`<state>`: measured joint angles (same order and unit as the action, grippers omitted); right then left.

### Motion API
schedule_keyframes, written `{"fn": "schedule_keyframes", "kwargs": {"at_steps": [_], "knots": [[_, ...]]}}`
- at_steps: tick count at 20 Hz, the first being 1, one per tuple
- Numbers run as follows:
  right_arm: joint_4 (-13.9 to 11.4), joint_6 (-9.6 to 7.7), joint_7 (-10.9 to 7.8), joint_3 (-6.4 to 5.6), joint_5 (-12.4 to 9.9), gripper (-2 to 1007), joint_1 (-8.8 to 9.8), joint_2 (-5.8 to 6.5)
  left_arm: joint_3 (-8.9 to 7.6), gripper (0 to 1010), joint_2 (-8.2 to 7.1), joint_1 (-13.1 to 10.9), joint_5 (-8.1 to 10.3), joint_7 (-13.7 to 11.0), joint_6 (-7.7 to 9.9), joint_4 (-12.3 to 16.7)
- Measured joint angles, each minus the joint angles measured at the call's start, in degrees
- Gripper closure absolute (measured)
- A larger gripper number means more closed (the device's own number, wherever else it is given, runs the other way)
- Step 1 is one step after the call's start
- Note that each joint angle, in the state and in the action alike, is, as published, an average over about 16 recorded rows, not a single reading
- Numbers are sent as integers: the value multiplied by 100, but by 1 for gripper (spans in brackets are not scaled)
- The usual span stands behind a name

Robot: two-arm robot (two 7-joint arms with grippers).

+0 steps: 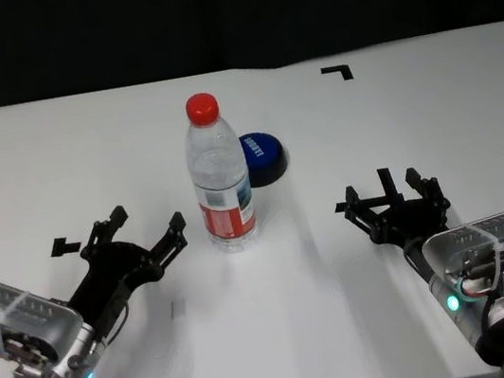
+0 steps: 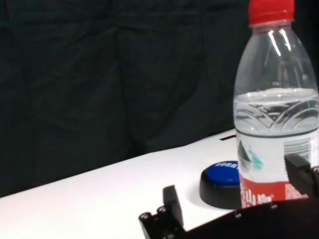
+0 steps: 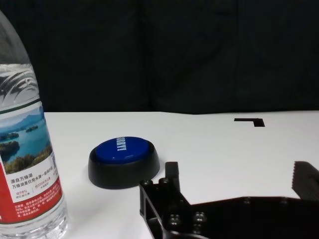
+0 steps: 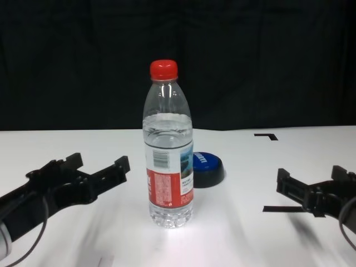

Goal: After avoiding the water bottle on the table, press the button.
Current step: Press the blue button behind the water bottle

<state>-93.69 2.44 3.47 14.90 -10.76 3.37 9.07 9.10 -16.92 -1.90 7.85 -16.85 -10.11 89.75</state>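
Holding both arms low at the near side of the table [image 1: 369, 324], we are keeping them on either side of the scene. The left gripper [image 1: 148, 229] is lying near the front left, angled inward toward the water bottle [image 1: 219, 175], its fingers [image 4: 119, 165] spread wide and holding nothing. The right gripper [image 1: 389, 194] is sitting at the front right, well apart from the bottle, its fingers [image 4: 289, 181] likewise spread wide and closing on nothing. Between and a little beyond the two grippers, the water bottle is standing upright on the table, red cap on, partly filled with water. Just behind it and slightly to the right, the button [image 1: 262, 156] is resting on the table, blue top up, partly hidden by the bottle in the chest view. Farther back on the right, a black tape mark [image 1: 338, 71] is showing.
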Motion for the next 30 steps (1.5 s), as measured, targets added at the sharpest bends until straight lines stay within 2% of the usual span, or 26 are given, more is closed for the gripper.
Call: {"fn": "schedule_keyframes", "kwargs": {"at_steps": [20, 30], "knots": [[0, 0, 0, 0, 0, 2, 0, 0, 326, 7, 18, 545, 1, -195, -166, -521], [0, 0, 0, 0, 0, 2, 0, 0, 379, 7, 21, 603, 4, -172, -174, -560]]}}
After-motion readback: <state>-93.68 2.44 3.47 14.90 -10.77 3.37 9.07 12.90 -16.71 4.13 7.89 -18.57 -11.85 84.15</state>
